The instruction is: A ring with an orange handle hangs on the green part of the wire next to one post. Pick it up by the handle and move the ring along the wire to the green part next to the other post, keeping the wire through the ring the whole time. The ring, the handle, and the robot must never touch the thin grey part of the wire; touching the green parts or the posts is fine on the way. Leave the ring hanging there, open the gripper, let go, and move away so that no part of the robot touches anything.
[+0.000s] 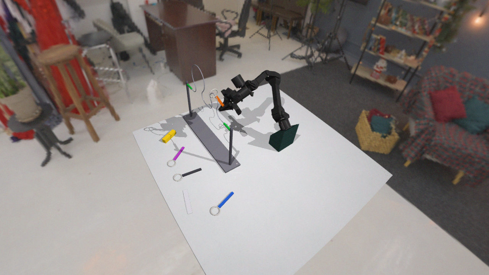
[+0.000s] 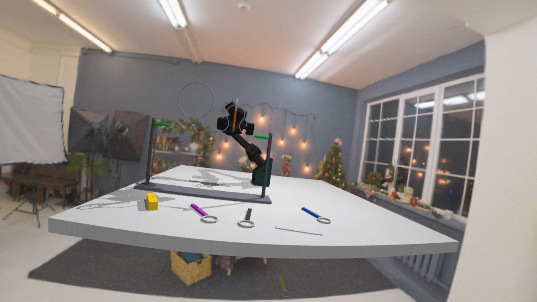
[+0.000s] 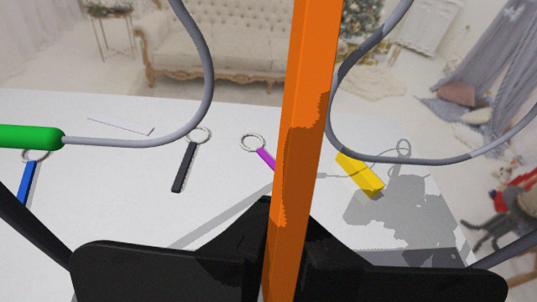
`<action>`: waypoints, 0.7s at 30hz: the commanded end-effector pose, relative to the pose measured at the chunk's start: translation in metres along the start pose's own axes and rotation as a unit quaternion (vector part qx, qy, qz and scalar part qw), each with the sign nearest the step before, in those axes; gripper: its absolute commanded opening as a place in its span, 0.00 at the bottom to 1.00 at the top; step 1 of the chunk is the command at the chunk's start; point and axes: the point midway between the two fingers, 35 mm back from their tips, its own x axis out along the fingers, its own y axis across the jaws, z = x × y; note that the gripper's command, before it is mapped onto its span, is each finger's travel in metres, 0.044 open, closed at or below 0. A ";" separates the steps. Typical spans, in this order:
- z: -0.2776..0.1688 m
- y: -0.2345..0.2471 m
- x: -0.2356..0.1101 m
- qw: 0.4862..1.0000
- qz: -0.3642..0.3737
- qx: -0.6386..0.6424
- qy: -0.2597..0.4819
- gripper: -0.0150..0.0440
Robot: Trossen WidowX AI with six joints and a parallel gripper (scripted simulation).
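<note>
The orange handle (image 1: 219, 100) (image 2: 234, 115) (image 3: 308, 84) is held between my gripper's (image 1: 224, 104) (image 2: 233, 126) (image 3: 281, 256) fingers, which are shut on it, and points up and away from them. Its ring (image 1: 211, 90) sits high on the thin grey wire (image 1: 197, 66) (image 2: 195, 83) (image 3: 207, 67), between the big loop and the near post (image 1: 230, 147) (image 2: 267, 165). The green part (image 1: 226, 126) (image 2: 261, 136) (image 3: 29, 137) by that post lies below and beside the gripper. The other green part (image 1: 188, 85) (image 2: 162, 123) is at the far post (image 1: 188, 101) (image 2: 150, 150). Whether the ring touches the wire I cannot tell.
The posts stand on a grey base (image 1: 208, 140) (image 2: 202, 192). On the table lie a yellow block (image 1: 169, 136) (image 2: 152, 201) (image 3: 360, 174), purple-handled (image 1: 177, 154) (image 2: 199, 209), black-handled (image 1: 191, 172) (image 2: 248, 214) and blue-handled (image 1: 225, 199) (image 2: 310, 212) rings, and a white strip (image 1: 187, 201).
</note>
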 end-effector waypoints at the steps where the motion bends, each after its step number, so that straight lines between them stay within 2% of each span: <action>1: -0.003 -0.006 0.001 0.999 -0.024 -0.046 -0.002 0.00; 21: 0.007 -0.039 0.000 0.958 -0.137 -0.249 -0.028 0.00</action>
